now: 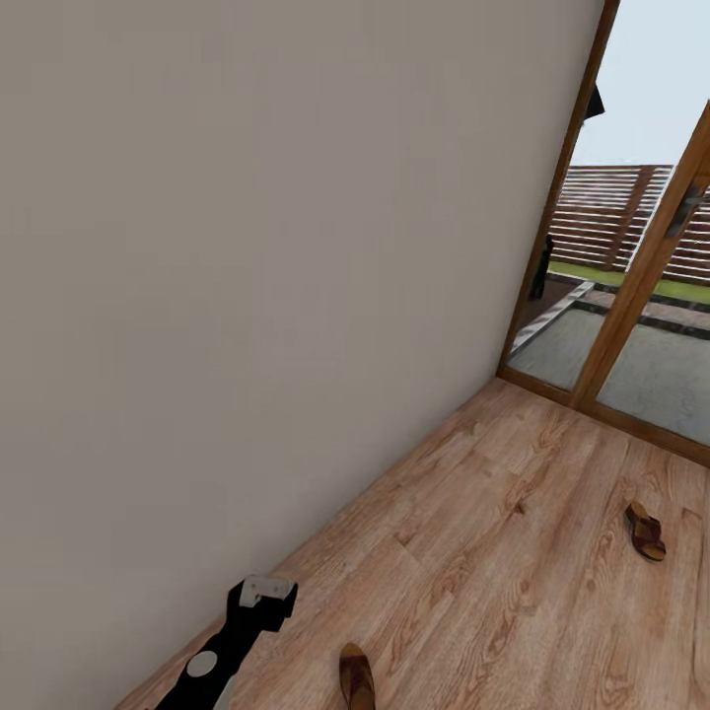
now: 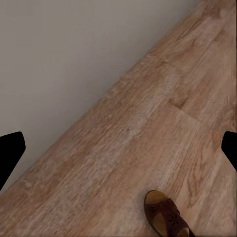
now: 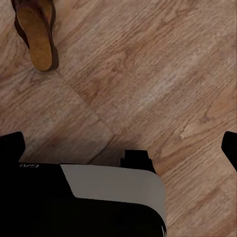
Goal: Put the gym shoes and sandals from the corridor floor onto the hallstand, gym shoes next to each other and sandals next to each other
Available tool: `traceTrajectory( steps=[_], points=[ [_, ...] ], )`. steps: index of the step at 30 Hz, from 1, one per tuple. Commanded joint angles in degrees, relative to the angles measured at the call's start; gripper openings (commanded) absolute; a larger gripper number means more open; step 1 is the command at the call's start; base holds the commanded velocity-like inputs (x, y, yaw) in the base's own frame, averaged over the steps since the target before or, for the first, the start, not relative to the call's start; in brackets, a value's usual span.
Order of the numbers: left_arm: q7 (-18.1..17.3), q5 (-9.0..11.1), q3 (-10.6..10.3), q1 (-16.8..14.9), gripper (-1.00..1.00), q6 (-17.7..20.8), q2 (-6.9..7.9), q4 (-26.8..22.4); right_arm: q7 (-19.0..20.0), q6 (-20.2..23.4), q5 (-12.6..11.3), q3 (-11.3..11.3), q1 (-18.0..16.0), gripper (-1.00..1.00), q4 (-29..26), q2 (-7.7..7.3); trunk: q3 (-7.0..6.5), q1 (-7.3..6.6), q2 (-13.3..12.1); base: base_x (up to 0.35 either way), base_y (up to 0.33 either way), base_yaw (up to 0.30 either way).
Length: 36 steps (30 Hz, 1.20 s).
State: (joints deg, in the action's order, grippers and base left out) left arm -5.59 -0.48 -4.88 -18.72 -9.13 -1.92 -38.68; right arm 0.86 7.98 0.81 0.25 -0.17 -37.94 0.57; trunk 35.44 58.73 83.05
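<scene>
Left tool (image 1: 264,592): low over the floor (image 1: 513,552) by the wall (image 1: 247,296), released, grasping nothing.
Near sandal (image 1: 357,676): flat on the floor just beside that tool.
Far sandal (image 1: 645,531): well apart, toward the glass door (image 1: 631,296).
Right tool: open, grasping nothing.

Left arm (image 1: 219,656): black, extended forward, low.
Left gripper (image 2: 118,148): fingers spread wide, empty.
Right gripper (image 3: 118,143): fingers apart, empty.

The corridor floor (image 1: 493,552) is warm brown wood-grain plank, running up to a plain wall and a glazed wooden door. Two brown sandals lie on it, well apart: one sandal (image 1: 356,676) near the wall edge, the other sandal (image 1: 645,531) out toward the door.
</scene>
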Motion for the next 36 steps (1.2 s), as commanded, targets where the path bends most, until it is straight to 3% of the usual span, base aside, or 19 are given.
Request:
traceTrajectory(
  steps=[1, 5, 6, 10, 18, 36],
  points=[
    [-0.5, -0.1, -0.3, -0.1, 1.00, -0.1, 0.10, 0.0, 0.1, 0.0, 0.1, 0.0, 0.0, 1.00, -0.1, 0.01, 0.05, 0.00, 0.0, 0.000, 0.000, 0.000],
    [-1.8, -0.2, -1.6, -1.1, 1.00, 1.1, 0.45, 0.0, 0.4, -1.3, 0.0, 0.4, 0.0, 1.00, -0.2, 0.84, 0.05, 0.00, 0.0, 0.000, 0.000, 0.000],
    [-11.6, -0.2, -1.6, -1.8, 1.00, 3.1, 0.47, 0.0, 0.4, -6.9, 0.0, 0.8, 0.0, 1.00, -0.1, 1.03, 0.05, 0.00, 0.0, 0.000, 0.000, 0.000],
    [-11.8, -0.2, -1.7, -4.1, 1.00, 6.3, 0.45, -0.7, 0.4, -6.6, 0.0, 2.4, 0.0, 1.00, -0.1, 1.23, 0.05, 0.00, 0.0, 0.000, 0.000, 0.000],
    [-11.9, -0.2, -1.8, -5.3, 1.00, 7.8, 0.36, -2.2, 0.3, -6.7, 0.1, 4.0, 0.0, 1.00, 0.0, 1.28, 0.05, 0.00, 0.0, 0.000, 0.000, 0.000],
    [-11.9, -0.2, -1.9, -5.4, 1.00, 8.0, 0.11, -2.4, -0.1, -6.8, 0.1, 4.1, 0.0, 1.00, 0.0, 1.23, 0.08, 0.00, 0.0, 0.000, 0.018, 0.005]
  ],
)
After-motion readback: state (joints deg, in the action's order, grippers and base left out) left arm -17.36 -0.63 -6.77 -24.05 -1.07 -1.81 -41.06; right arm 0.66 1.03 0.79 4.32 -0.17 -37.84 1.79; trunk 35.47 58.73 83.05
